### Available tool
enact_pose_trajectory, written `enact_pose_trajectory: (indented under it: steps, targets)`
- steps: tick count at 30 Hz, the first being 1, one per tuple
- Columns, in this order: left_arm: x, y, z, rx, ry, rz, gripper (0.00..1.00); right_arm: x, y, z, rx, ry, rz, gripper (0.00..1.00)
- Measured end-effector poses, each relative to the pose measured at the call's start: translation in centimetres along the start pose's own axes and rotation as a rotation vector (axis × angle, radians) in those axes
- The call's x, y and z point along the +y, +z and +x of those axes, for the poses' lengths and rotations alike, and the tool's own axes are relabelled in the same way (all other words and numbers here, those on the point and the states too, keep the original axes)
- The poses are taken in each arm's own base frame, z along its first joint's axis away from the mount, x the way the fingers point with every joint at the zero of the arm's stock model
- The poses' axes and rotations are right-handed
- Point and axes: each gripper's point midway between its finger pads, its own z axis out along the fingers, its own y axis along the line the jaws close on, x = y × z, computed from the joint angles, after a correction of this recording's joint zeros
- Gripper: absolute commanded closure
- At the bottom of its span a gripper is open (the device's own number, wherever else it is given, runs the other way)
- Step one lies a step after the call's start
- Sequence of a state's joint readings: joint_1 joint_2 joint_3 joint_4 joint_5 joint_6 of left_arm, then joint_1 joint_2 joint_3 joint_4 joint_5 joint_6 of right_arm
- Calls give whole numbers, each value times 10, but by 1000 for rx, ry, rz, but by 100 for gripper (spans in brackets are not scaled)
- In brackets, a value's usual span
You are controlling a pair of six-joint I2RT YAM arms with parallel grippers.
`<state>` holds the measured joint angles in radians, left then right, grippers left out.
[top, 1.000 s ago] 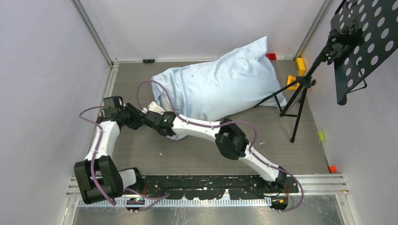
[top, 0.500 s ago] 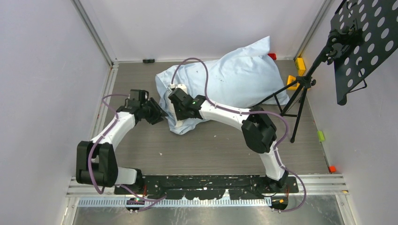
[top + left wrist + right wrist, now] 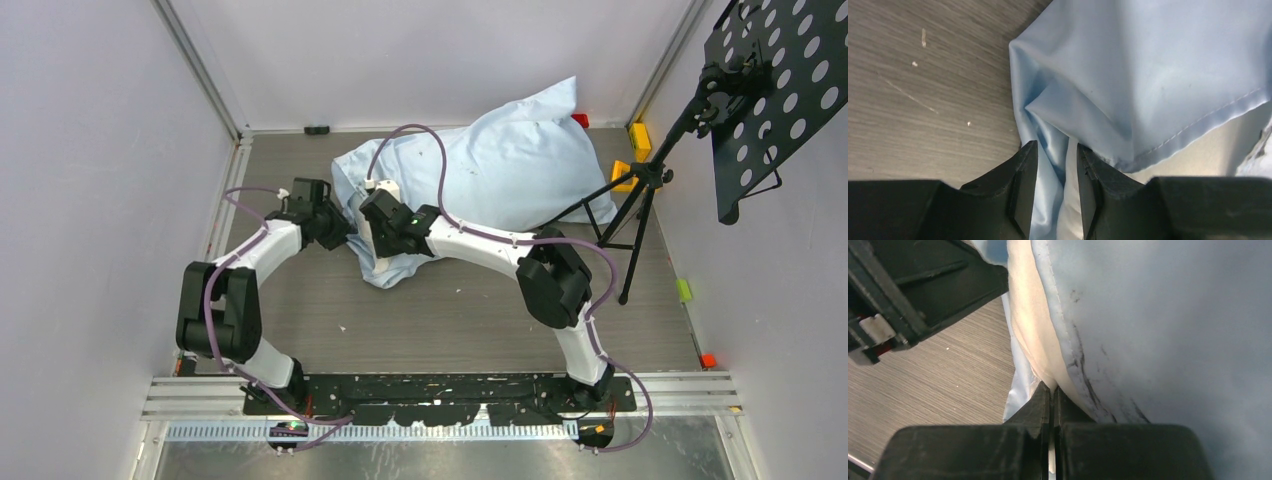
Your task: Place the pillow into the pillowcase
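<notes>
The light blue pillowcase (image 3: pixel 500 170) lies bulging at the back middle of the floor, its open end towards the arms. My left gripper (image 3: pixel 345 233) is at that end's left edge. In the left wrist view its jaws (image 3: pixel 1055 146) are part open around a bunched fold of pillowcase (image 3: pixel 1148 60). My right gripper (image 3: pixel 368 236) sits just beside it. In the right wrist view it (image 3: pixel 1053 389) is shut on a thin edge of the cream-white pillow (image 3: pixel 1030 330), which shows beside the smudged pillowcase hem (image 3: pixel 1173 315). The rest of the pillow is hidden inside.
A black tripod stand (image 3: pixel 640 200) with a perforated plate (image 3: pixel 780 90) stands at the right, one leg touching the pillowcase. Yellow blocks (image 3: pixel 638 140) and a red one (image 3: pixel 578 121) lie at the back right. Walls close in both sides.
The right gripper stayed at the pillowcase's open end and shut its jaws there. The left gripper moved right and farther away, onto the pillowcase's left edge.
</notes>
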<state>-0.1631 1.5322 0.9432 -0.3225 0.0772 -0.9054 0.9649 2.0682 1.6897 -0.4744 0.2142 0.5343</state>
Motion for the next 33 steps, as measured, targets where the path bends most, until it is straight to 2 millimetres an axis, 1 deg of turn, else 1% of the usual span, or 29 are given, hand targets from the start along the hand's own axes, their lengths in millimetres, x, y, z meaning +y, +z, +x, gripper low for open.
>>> enact_pose_trajectory:
  steps: [3,5,8,11,16,20,22,26,28,29,33]
  targets:
    - [-2,6,-3,-17,12,-3,62,0,0,0,0,0,0,100]
    - [1,12,-3,-24,28,-17,57,0,0,0,0,0,0,100]
    - [7,19,-2,-39,60,-51,56,0,-1,-1,-2,-1,-1,100]
    - [5,21,-3,-63,101,-55,58,1,-4,-3,-7,-1,-3,100]
    - [-2,23,-12,-124,156,-46,65,2,-11,-9,-20,0,-11,100]
    - [-7,28,-22,-171,186,-33,65,3,-12,-10,-24,1,-14,100]
    - [-9,31,-26,-186,202,-26,63,3,-12,-10,-23,0,-13,100]
    - [-6,44,-27,-194,236,-31,63,3,-12,-9,-22,0,-13,100]
    - [-1,52,-25,-184,252,-45,65,3,-12,-9,-22,0,-14,100]
    - [0,55,-24,-182,255,-48,68,3,-12,-9,-22,0,-13,100]
    - [1,60,-24,-187,257,-41,87,2,-12,-9,-22,-2,-13,100]
